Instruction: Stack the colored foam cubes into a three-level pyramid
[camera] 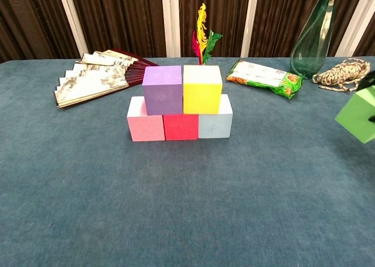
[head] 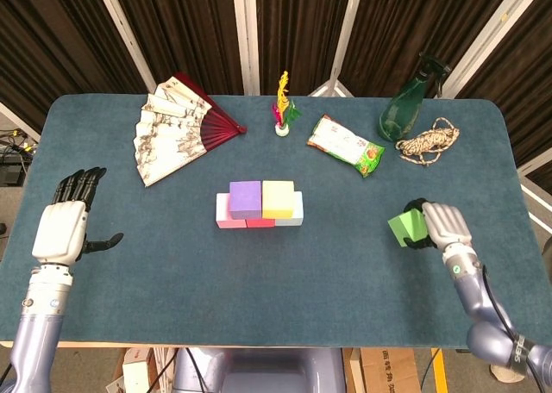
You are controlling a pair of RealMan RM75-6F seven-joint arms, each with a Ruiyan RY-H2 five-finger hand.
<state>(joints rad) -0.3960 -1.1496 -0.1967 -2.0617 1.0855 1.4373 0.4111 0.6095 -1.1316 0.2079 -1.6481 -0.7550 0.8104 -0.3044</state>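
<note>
Gripping green cube (head: 406,227), right hand (head: 440,225) (left hand (head: 62,229) spread, empty) near table's edge (head: 302,345).

The chest view's right edge cuts off the green cube (camera: 358,121), hiding the robot hand holding it.

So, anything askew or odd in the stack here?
Nothing stands out. The purple cube and yellow cube sit squarely on the bottom row; the right hand holds the green cube tilted, off the table.
</note>
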